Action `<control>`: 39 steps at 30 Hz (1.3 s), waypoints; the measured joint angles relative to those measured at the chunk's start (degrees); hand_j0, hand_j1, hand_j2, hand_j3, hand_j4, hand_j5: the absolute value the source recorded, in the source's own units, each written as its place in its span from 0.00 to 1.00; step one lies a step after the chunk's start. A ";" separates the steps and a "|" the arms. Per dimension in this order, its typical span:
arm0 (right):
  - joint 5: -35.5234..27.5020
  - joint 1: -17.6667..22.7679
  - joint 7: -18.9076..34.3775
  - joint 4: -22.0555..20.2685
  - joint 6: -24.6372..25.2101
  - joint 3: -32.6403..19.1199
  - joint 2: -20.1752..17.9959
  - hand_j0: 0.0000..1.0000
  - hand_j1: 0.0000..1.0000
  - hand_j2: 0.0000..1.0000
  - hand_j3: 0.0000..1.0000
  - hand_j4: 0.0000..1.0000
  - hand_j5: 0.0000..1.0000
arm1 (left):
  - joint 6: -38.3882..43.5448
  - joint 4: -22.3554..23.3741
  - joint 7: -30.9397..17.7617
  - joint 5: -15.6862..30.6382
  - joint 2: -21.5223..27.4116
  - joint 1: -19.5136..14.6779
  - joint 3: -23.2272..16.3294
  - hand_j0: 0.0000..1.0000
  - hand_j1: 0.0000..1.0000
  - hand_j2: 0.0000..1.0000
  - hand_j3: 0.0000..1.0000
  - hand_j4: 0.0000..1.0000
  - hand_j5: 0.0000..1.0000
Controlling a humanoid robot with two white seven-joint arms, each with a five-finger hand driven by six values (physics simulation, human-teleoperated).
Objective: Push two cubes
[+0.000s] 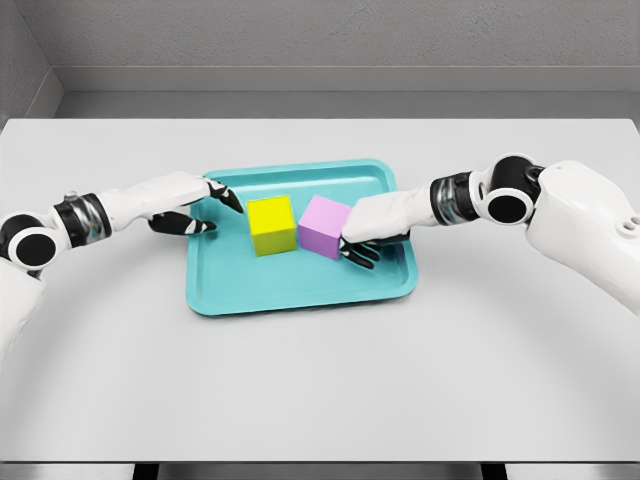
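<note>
On the shallow teal plastic tray (300, 295), the right hand (375, 232) presses loosely spread fingers against the lilac cube (325, 226), while the open-fingered left hand (195, 205) must next close on the yellow cube (271, 224).

White arms (560, 205) with black joints, seemingly black-tipped fingers (232, 200).

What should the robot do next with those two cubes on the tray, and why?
Probably slide the left hand rightward until it meets the yellow cube. The right hand already rests against the purple cube, but a gap separates the left fingertips from the yellow one, and a narrow gap separates the cubes on the teal tray.
</note>
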 measured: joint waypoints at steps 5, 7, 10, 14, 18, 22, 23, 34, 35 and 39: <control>0.05 -0.18 0.00 1.10 0.01 -0.17 -0.04 0.10 0.10 0.10 0.10 0.10 0.10 | 0.01 0.57 0.00 0.00 -0.80 -0.44 -0.07 0.64 0.64 0.64 0.64 0.64 0.64; 0.09 -0.18 0.00 2.24 0.01 -0.20 -0.05 0.10 0.10 0.10 0.10 0.10 0.10 | 0.02 1.13 0.00 0.02 -1.36 -1.58 -0.35 0.64 0.64 0.64 0.64 0.64 0.64; 0.14 -0.35 0.00 4.52 0.01 -0.32 0.33 0.10 0.10 0.10 0.10 0.10 0.10 | 0.01 2.04 0.00 0.00 -1.90 -1.58 -0.91 0.64 0.64 0.64 0.64 0.64 0.64; 0.12 -0.53 0.00 7.87 0.00 -0.68 1.94 0.10 0.10 0.10 0.10 0.10 0.10 | 0.00 2.43 0.00 -0.02 -2.17 -1.67 -1.21 0.64 0.64 0.64 0.64 0.64 0.64; 0.16 -0.62 0.00 9.90 0.00 -1.35 3.53 0.10 0.10 0.10 0.10 0.10 0.10 | -0.01 2.57 -0.01 -0.03 -2.32 -2.02 -1.31 0.64 0.64 0.64 0.64 0.64 0.64; 0.22 -0.62 0.00 11.02 0.00 -1.96 4.31 0.10 0.10 0.10 0.10 0.10 0.10 | 0.00 2.75 0.00 -0.02 -2.45 -2.20 -1.32 0.64 0.64 0.64 0.64 0.64 0.64; 0.25 -0.62 0.00 11.19 0.00 -2.19 4.39 0.10 0.10 0.10 0.10 0.10 0.10 | 0.00 2.84 0.00 0.01 -2.49 -2.46 -1.33 0.64 0.64 0.64 0.64 0.64 0.64; 0.77 -1.76 0.00 11.64 0.00 -2.83 5.18 0.10 0.10 0.10 0.10 0.10 0.10 | 0.01 3.88 0.00 -0.02 -2.92 -3.25 -1.37 0.64 0.64 0.64 0.64 0.64 0.64; 0.79 -1.85 0.00 11.64 0.00 -2.84 5.26 0.10 0.10 0.10 0.10 0.10 0.10 | 0.00 3.91 0.00 -0.01 -3.07 -3.34 -1.39 0.64 0.64 0.64 0.64 0.64 0.64; 2.09 -2.28 0.23 11.68 -0.30 -2.84 5.70 0.10 0.10 0.10 0.10 0.10 0.10 | 0.51 3.96 0.13 0.33 -3.62 -3.34 -1.21 0.64 0.64 0.64 0.64 0.64 0.64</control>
